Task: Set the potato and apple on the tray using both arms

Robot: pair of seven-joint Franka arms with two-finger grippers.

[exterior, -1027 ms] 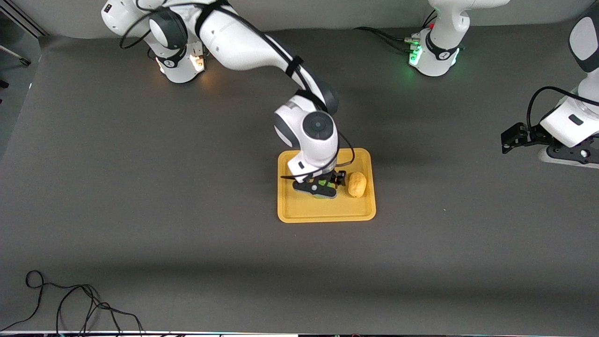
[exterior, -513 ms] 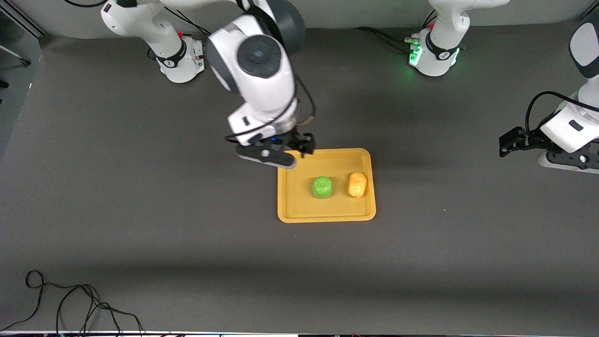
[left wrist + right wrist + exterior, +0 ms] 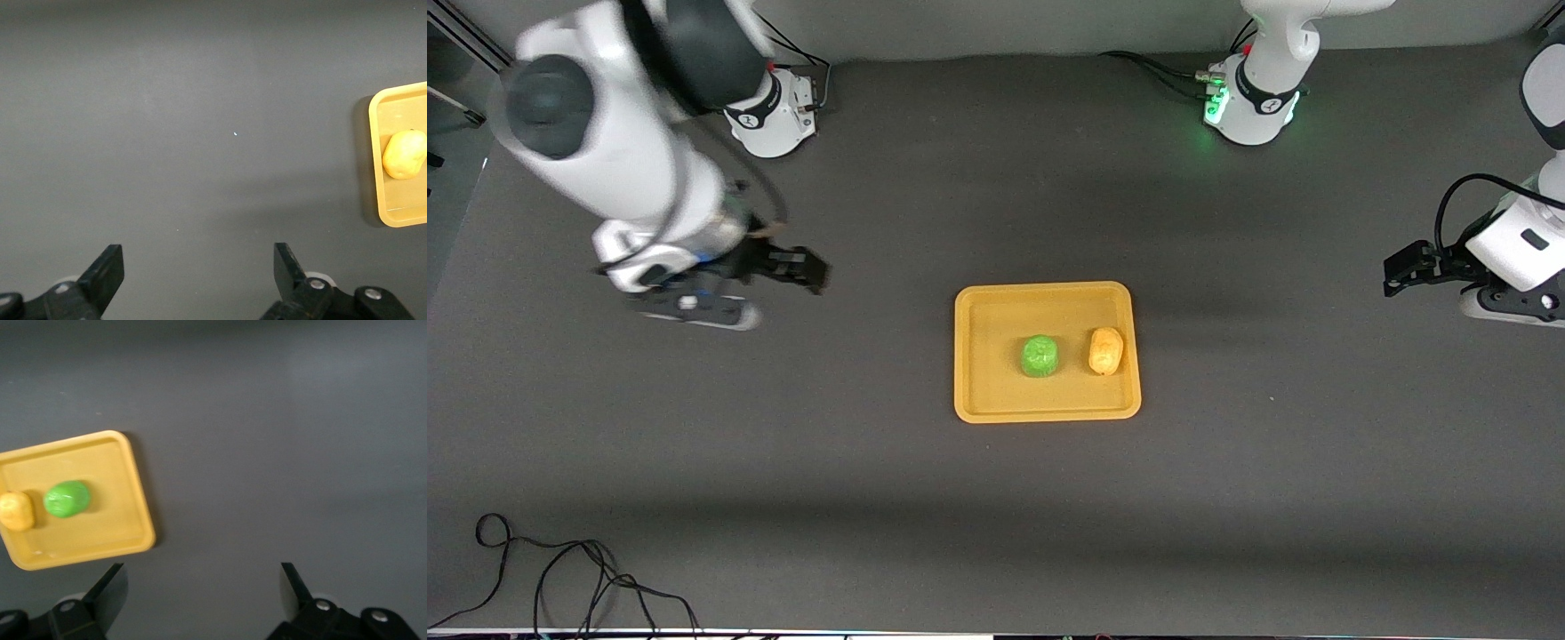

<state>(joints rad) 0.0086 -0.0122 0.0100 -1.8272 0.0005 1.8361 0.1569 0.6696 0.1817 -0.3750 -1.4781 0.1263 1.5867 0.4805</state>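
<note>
Both end effectors spread, off the tray (image 3: pixel 1048 411)

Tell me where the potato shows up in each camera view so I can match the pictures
Front view: the potato lies on the tray, beside the apple, toward the left arm's end.
Left wrist view: the potato is at the picture's right edge, on the tray's visible corner.
Right wrist view: the potato is cut by the left edge, next to the apple.
Shared landmark: the yellow-orange tray.
</note>
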